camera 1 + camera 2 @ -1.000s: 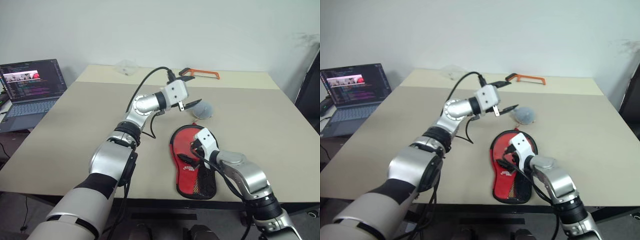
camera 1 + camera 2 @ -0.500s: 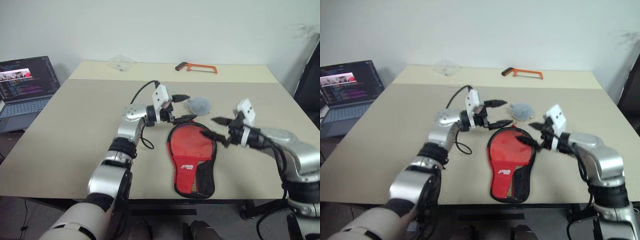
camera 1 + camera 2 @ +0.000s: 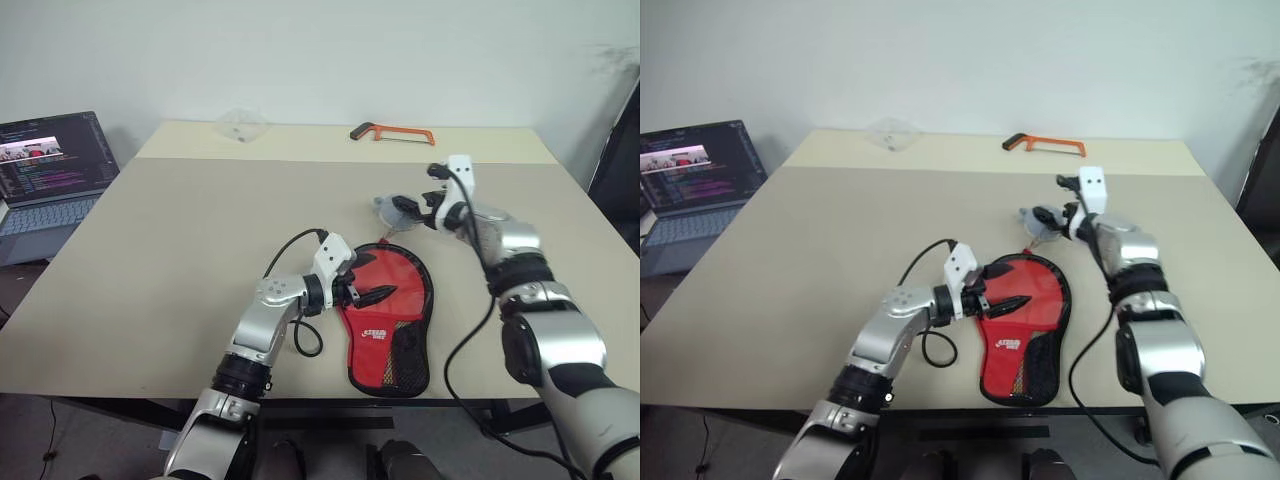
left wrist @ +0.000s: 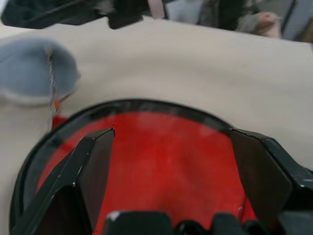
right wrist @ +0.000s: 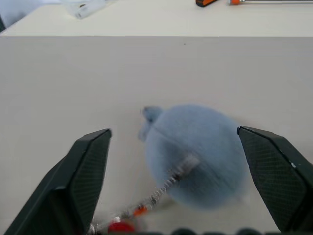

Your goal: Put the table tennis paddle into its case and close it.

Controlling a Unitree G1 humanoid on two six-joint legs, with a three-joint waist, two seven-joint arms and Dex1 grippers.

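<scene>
The case point(image 3: 385, 320) lies flat on the table near its front edge, red front with white logo facing up and the black mesh patch toward me. Its grey fuzzy ball point(image 3: 388, 207) rests on the table just beyond the round end. My left gripper point(image 3: 375, 291) hovers low over the case's left rim, open, fingers point(image 4: 95, 161) spread above the red cloth. My right gripper point(image 3: 412, 207) is open right at the ball point(image 5: 195, 152), one finger on each side and nothing gripped. The table tennis paddle is hidden.
An orange hacksaw point(image 3: 392, 133) and a clear plastic piece point(image 3: 240, 125) lie near the table's far edge point(image 3: 300, 128). An open laptop point(image 3: 50, 170) stands on a lower desk at the left. A dark chair edge point(image 3: 615, 170) is at the right.
My left gripper dropped and pulled back from beyond the case to its left rim. My right gripper swung forward from the case's right side to the grey ball. The case stayed put.
</scene>
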